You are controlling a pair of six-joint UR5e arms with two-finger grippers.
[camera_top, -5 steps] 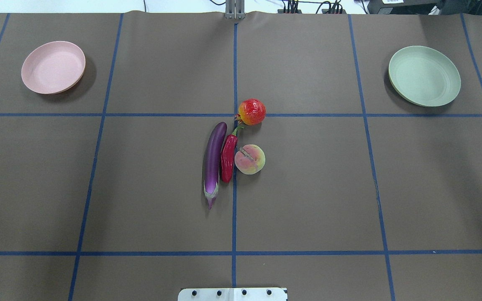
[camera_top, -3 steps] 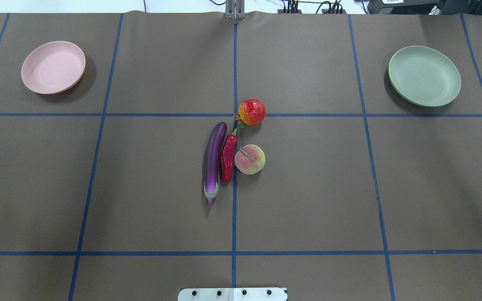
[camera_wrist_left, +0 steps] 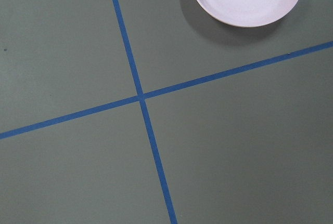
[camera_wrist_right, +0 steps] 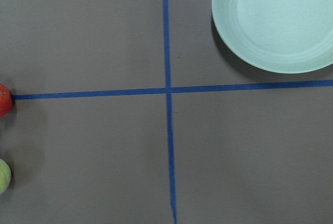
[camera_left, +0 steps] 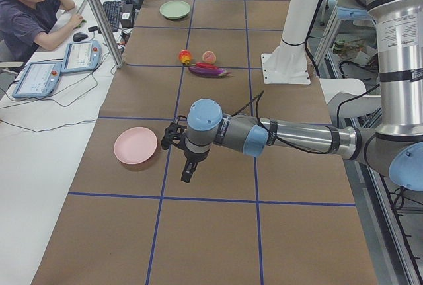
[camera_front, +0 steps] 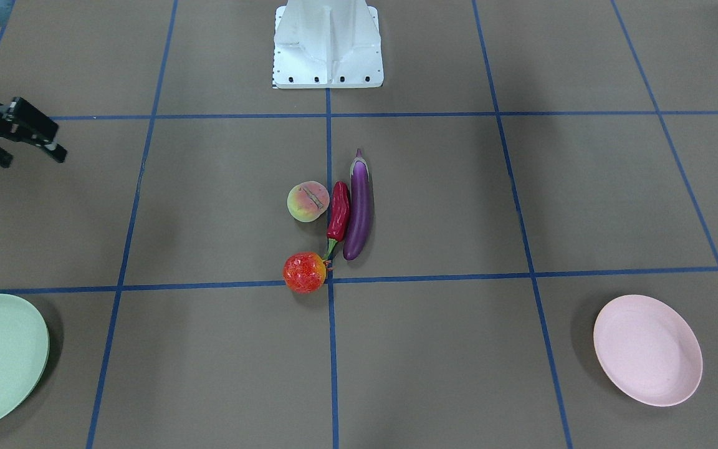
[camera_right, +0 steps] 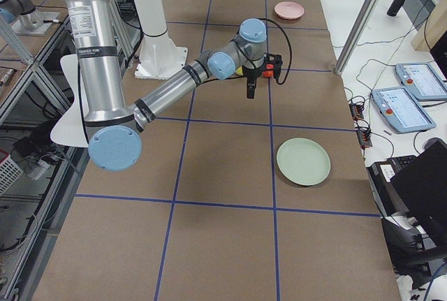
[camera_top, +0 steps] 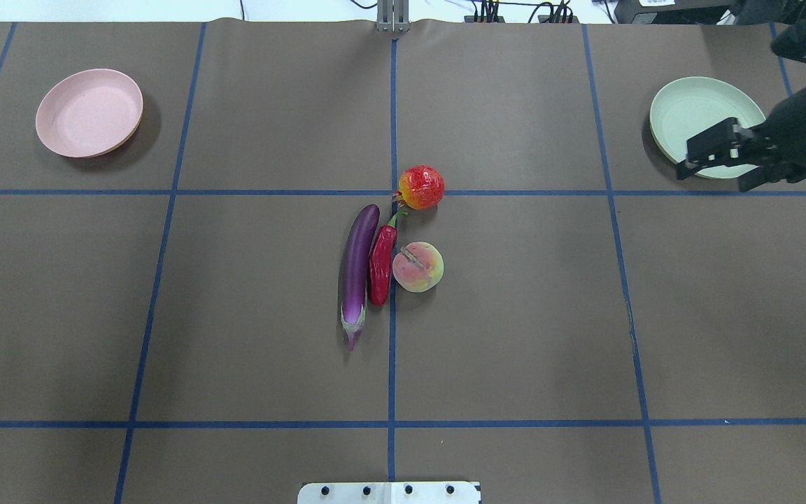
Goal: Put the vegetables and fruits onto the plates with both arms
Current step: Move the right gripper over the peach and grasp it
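Note:
The purple eggplant [camera_top: 357, 269], red chili pepper [camera_top: 380, 266], peach [camera_top: 418, 267] and red-orange fruit [camera_top: 421, 187] lie clustered at the table's middle. The pink plate [camera_top: 88, 112] at far left and the mint green plate [camera_top: 697, 112] at far right hold nothing. My right gripper [camera_top: 714, 175] hovers open and empty nearer my base than the green plate, far from the produce; it also shows in the front-facing view [camera_front: 33, 159]. My left gripper [camera_left: 186, 169] shows only in the exterior left view, beside the pink plate [camera_left: 135, 145]; it is open.
The white base block [camera_top: 389, 492] sits at the near middle edge. Blue tape lines divide the brown table cover into squares. An operator [camera_left: 26, 7] sits with tablets at a side desk.
My right arm has come into the overhead view from the right edge and now hangs nearer my base than the green plate. The produce and plates have not moved.

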